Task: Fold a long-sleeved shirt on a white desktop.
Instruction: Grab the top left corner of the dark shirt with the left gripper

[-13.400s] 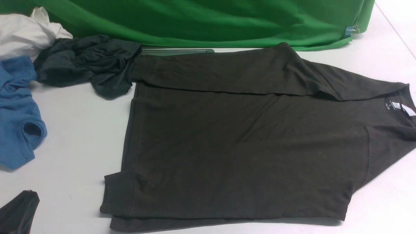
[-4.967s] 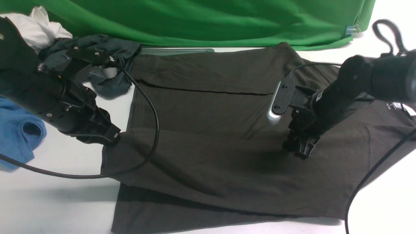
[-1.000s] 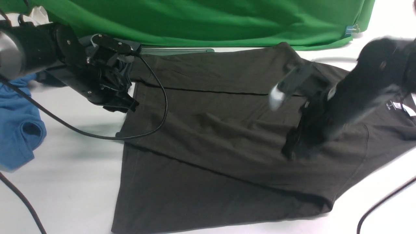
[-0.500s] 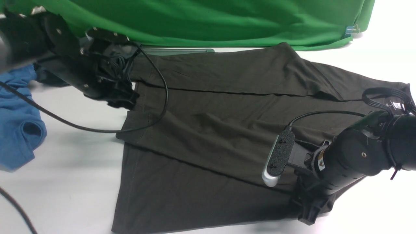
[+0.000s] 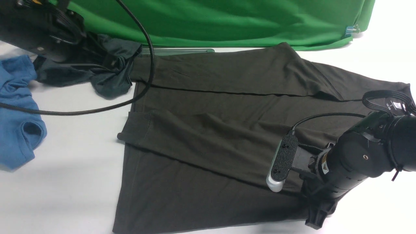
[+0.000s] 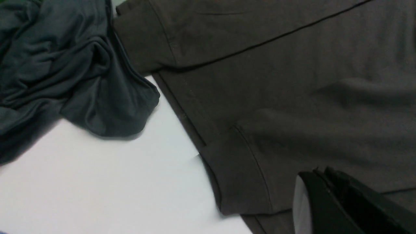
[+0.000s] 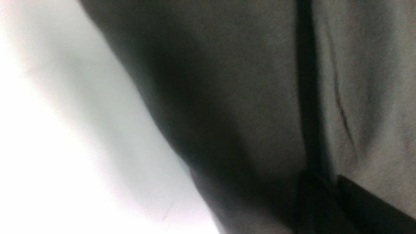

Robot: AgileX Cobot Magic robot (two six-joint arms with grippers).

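Right gripper (image 5: 316,221), jaws together at the near right corner of the long-sleeved shirt (image 5: 211,130) on the white desktop (image 5: 65,182), is perhaps pinching too little cloth; lifting is risking slippage. Left gripper (image 6: 320,174) is hanging closed, empty.

The white desktop (image 5: 71,182) bears the long-sleeved shirt (image 5: 211,146), charcoal garment (image 5: 110,81), blue T-shirt (image 5: 16,130).

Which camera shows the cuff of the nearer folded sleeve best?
Left wrist view: the cuff is close up, its stitching visible. The front view shows the cuff small, at the shirt's left edge. The right wrist view shows only blurred fabric.
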